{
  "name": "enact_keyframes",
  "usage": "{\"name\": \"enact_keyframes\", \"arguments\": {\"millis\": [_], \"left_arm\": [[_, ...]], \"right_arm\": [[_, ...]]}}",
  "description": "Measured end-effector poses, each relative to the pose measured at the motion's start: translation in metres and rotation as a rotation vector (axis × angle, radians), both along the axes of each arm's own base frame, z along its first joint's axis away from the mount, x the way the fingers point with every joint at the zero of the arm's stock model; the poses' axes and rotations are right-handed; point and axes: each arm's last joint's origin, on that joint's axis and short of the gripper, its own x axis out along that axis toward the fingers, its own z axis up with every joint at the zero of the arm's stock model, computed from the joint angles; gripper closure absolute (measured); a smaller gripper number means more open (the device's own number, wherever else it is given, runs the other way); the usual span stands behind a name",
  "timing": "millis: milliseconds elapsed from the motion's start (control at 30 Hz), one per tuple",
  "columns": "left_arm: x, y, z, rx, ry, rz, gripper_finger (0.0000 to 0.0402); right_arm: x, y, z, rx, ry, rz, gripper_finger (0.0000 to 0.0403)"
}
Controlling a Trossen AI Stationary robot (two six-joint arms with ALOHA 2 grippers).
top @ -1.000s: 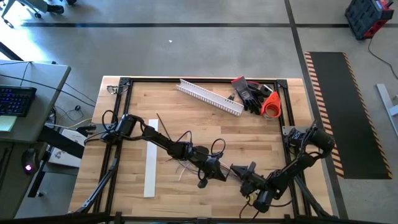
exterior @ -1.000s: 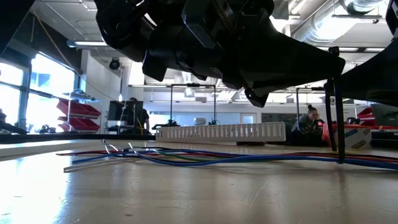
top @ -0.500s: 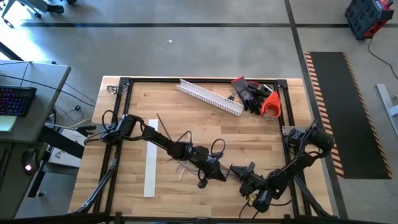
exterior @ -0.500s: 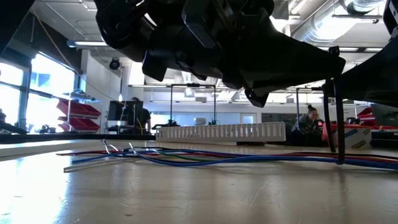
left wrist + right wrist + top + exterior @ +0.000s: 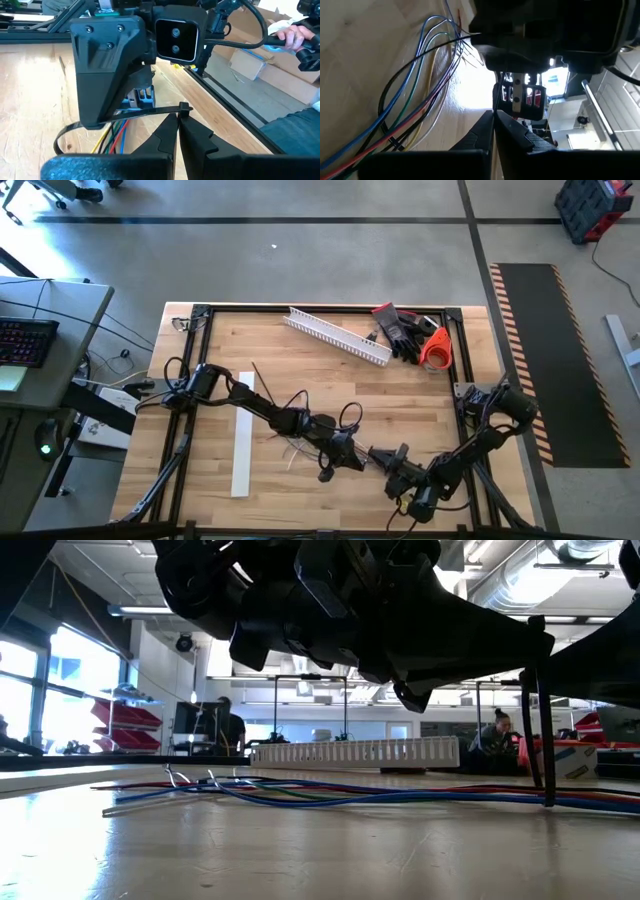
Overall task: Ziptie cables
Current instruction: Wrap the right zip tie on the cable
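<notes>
My left gripper (image 5: 352,463) and my right gripper (image 5: 378,451) meet nose to nose over the worktop's front part, a little right of its middle, with the cables (image 5: 330,792) lying beneath them and running back toward the left half of the worktop. Both pairs of my fingers are pressed shut. In the left wrist view my fingers (image 5: 172,132) pinch the black zip tie (image 5: 150,112) just by its head, and its strap curls into a loop around the coloured wires. In the right wrist view my fingers (image 5: 492,125) are closed on the same thin black strap, though I cannot see how much of it I hold.

The risk, as I judge it, is in the pull. The strap is thin and slick, and if either grip is shallow it could slide out before the loop tightens. If I pull off line with the head, the tail may bind or twist instead of ratcheting through. The wires fan apart away from the loop, so a stray one could sit outside it and be left unbundled. Drawing too hard might also drag the whole bunch across the wood toward the front edge. The white slotted channel (image 5: 336,335), the gloves (image 5: 400,332) and the white strip (image 5: 243,435) are well apart and pose no trouble.
</notes>
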Motion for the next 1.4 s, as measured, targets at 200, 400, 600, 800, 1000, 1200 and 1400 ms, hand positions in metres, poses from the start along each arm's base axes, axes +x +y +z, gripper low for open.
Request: {"name": "enact_keyframes", "arguments": {"millis": [200, 400, 600, 800, 1000, 1200, 1400], "left_arm": [[0.000, 0.000, 0.000, -0.002, 0.001, -0.001, 0.0402], [0.000, 0.000, 0.000, -0.017, 0.010, -0.001, 0.0402], [0.000, 0.003, 0.000, -0.056, 0.035, -0.006, 0.0402], [0.000, 0.004, -0.002, -0.076, 0.077, -0.007, 0.0402], [-0.004, 0.006, -0.009, -0.083, 0.101, 0.018, 0.0402], [-0.004, 0.006, -0.007, -0.095, 0.074, 0.016, 0.0402], [-0.004, 0.008, -0.007, -0.099, 0.073, 0.013, 0.0401]], "right_arm": [[0.004, 0.003, 0.002, -0.031, 0.033, 0.038, 0.0403], [0.015, 0.011, 0.011, -0.124, 0.078, 0.103, 0.0403], [0.025, 0.017, 0.021, -0.264, 0.102, 0.083, 0.0403], [0.024, 0.017, 0.023, -0.302, 0.083, 0.041, 0.0403], [0.022, 0.020, 0.024, -0.288, 0.080, 0.065, 0.0403], [0.023, 0.019, 0.024, -0.279, 0.097, 0.089, 0.0403], [0.030, 0.027, 0.031, -0.239, 0.100, 0.131, 0.0403]]}}
